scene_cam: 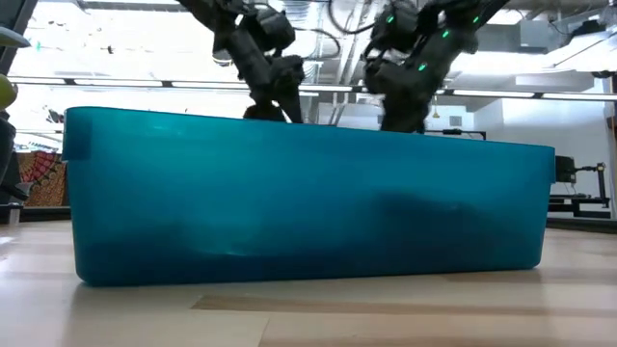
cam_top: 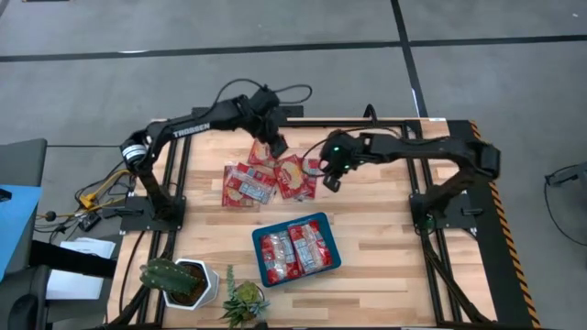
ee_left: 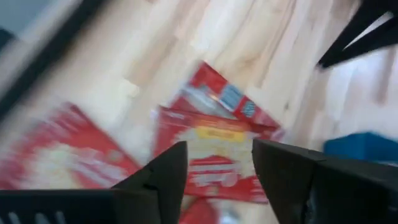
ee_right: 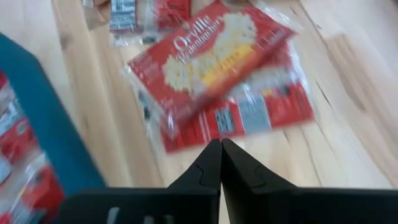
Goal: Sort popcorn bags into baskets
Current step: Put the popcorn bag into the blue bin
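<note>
Several red popcorn bags lie flat in a loose pile on the wooden table, some overlapping. My left gripper hangs open over the far side of the pile; its wrist view shows a bag between and below the spread fingers. My right gripper is shut and empty, just right of the pile, with overlapping bags ahead of its fingers. The teal tray sits nearer the front edge with two or three bags lying flat inside.
A white pot with a cactus and a small succulent stand at the near left corner. Black frame rails border the table. The tray's wall fills the low view and hides the pile. Bare wood lies right of the tray.
</note>
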`<move>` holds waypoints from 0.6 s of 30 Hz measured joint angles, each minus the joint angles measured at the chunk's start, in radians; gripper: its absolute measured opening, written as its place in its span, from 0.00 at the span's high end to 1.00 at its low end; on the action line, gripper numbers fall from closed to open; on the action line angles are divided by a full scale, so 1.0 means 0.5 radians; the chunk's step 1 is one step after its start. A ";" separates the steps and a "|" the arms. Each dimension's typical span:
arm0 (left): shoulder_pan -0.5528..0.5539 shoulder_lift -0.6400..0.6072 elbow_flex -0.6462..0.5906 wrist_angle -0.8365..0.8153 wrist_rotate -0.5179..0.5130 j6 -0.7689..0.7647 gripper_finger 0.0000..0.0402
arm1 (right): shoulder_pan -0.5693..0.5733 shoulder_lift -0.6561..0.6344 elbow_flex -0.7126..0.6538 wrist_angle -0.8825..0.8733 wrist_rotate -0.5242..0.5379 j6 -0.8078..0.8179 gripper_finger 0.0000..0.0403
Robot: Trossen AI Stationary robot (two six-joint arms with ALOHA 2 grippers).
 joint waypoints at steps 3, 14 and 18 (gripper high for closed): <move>-0.065 0.001 -0.192 0.211 0.023 -0.334 0.49 | -0.011 -0.179 0.000 -0.230 0.071 0.051 0.92; -0.245 -0.001 -0.431 -0.048 -0.253 -0.974 0.24 | 0.005 -0.757 -0.001 -0.765 0.320 0.208 0.74; -0.344 -0.001 -0.431 0.075 -0.458 -1.194 0.23 | 0.033 -0.838 -0.001 -0.798 0.409 0.285 0.67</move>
